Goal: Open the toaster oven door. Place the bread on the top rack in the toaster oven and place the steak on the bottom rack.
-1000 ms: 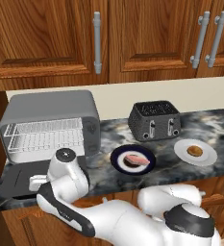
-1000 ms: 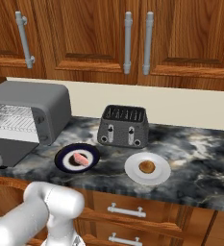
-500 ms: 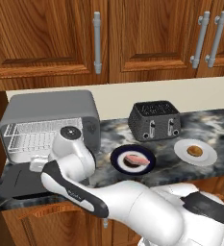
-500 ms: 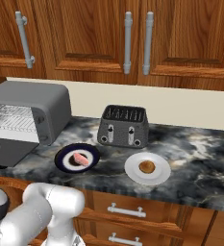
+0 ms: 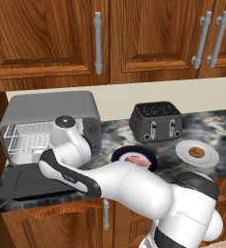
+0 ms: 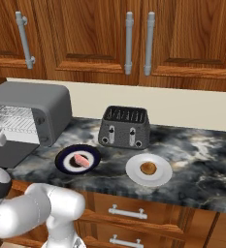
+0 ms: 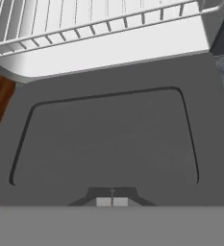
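Risk: clenched, empty tool [image 7: 112, 202] hovers over the flat dark-grey toaster oven door [image 7: 108, 139], already dropped open; swinging toward the pink steak slab [image 5: 136, 160] at 3 o'clock could clip it.

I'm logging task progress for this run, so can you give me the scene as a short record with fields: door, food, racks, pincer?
door: toaster oven door folded down flat in front of the toaster oven
bread: bread on a white plate, on the counter
steak: steak on a dark plate, on the counter
racks: white wire racks exposed, nothing on them
pincer: pincer shut, holding nothing, above the door
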